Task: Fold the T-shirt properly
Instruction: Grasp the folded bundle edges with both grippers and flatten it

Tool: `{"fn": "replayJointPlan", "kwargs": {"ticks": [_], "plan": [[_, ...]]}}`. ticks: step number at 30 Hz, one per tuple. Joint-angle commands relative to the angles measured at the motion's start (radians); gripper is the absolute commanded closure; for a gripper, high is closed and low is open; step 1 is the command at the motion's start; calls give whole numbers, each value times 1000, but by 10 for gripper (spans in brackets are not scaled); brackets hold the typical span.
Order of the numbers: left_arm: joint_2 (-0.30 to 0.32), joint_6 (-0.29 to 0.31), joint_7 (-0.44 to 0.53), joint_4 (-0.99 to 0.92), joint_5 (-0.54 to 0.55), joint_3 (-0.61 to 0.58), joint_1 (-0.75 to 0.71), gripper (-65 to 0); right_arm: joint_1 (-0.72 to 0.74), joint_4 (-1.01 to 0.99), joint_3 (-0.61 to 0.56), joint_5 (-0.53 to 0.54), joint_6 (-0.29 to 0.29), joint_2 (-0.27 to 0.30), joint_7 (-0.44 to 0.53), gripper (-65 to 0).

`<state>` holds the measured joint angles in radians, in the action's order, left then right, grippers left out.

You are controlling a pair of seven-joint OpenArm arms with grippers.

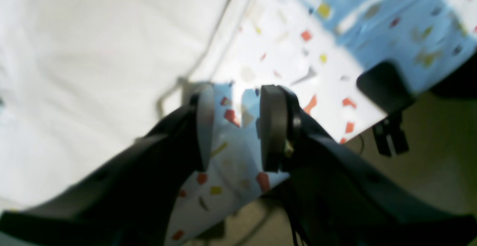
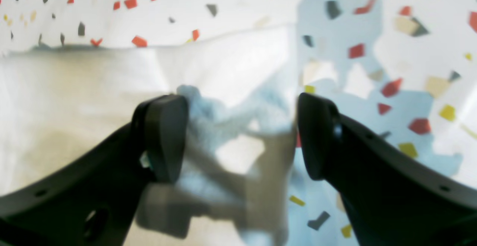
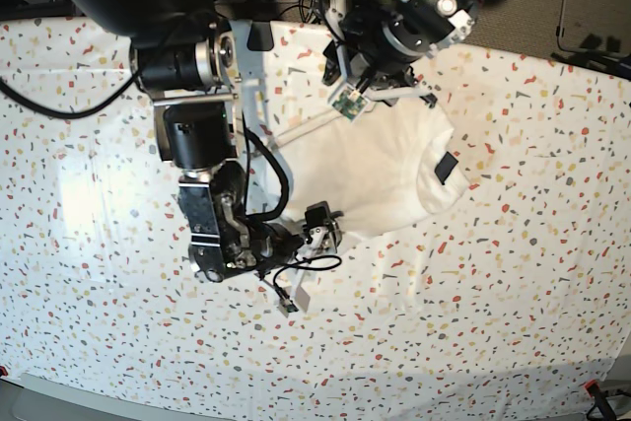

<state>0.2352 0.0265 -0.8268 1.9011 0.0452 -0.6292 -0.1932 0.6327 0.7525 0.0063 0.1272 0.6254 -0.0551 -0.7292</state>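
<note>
Speckled white table cover [image 3: 513, 273] fills the base view, dotted red, yellow and grey. On it, toward the far edge, lies the T-shirt [image 3: 375, 179], partly folded, plain white side up. A small black neck label [image 3: 445, 168] shows near its right edge; no writing on it can be read. The left gripper [image 1: 236, 126] hovers at the shirt's far edge, jaws apart, holding nothing. The right gripper [image 2: 238, 138] stands wide open over the near hem.
</note>
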Motion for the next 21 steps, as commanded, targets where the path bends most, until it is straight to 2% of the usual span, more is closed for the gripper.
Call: {"fn": "replayJointPlan", "kwargs": {"ticks": [1, 4, 7, 13, 21], "plan": [[-2, -3, 18, -17, 6, 0, 14, -200, 37, 18, 2, 20, 7, 11, 4, -454], [-2, -3, 21, -131, 6, 0, 56, -200, 37, 18, 2, 34, 8, 32, -25, -454], [-2, -3, 21, -230, 7, 0, 114, -200, 36, 18, 2, 42, 49, 51, -60, -454], [-2, -3, 9, -315, 3, 0, 211, -200, 31, 18, 2, 214, 71, 105, -157, -454], [1, -4, -9, -324, -19, 0, 274, -200, 31, 58, 2, 360, 73, 212, -261, -454]]}}
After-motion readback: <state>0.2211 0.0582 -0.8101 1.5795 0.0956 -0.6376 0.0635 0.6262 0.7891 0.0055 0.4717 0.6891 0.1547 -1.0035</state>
